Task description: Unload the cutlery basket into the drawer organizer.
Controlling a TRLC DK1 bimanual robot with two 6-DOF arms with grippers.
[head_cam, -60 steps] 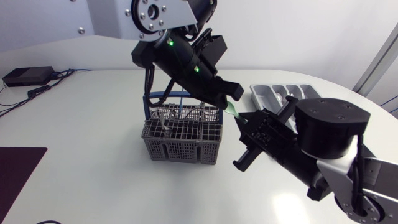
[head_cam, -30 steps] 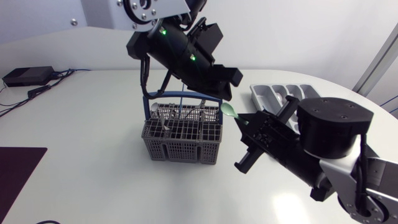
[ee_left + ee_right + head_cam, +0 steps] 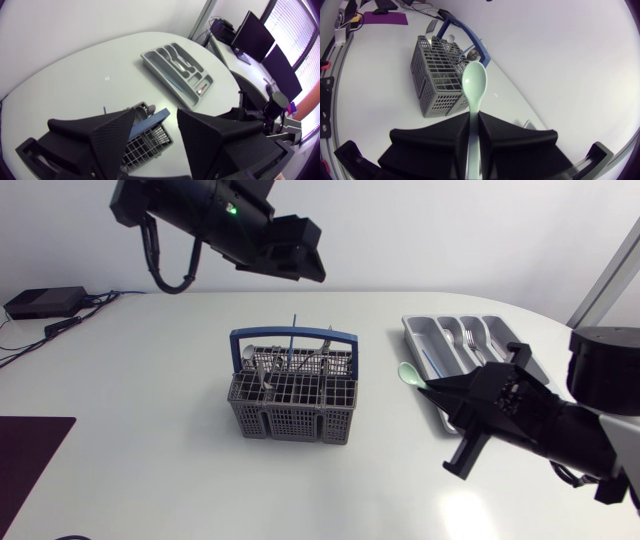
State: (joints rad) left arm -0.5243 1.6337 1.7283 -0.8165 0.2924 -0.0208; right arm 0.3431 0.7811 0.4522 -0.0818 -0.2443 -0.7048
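The grey cutlery basket [image 3: 293,392] with a blue handle stands mid-table, with several pieces of cutlery upright in it. A grey drawer organizer [image 3: 430,330] lies at the back right and holds forks. My right gripper [image 3: 440,388] hovers between basket and organizer, shut on the handle of a pale green spoon [image 3: 410,374]. In the right wrist view the spoon [image 3: 475,84] sticks out ahead of the shut fingers [image 3: 495,125], with the basket [image 3: 439,70] beyond. My left gripper [image 3: 303,264] hangs high above the basket's back left, open and empty. Its fingers [image 3: 112,135] frame the basket [image 3: 149,139] far below.
A black box with cables [image 3: 45,302] sits at the table's far left edge. A dark purple mat [image 3: 28,448] lies at the front left. The organizer [image 3: 176,71] shows ahead of the left gripper.
My left gripper let go of the green spoon, opened and drew up and to the left. My right gripper, keeping the spoon, moved right toward the organizer.
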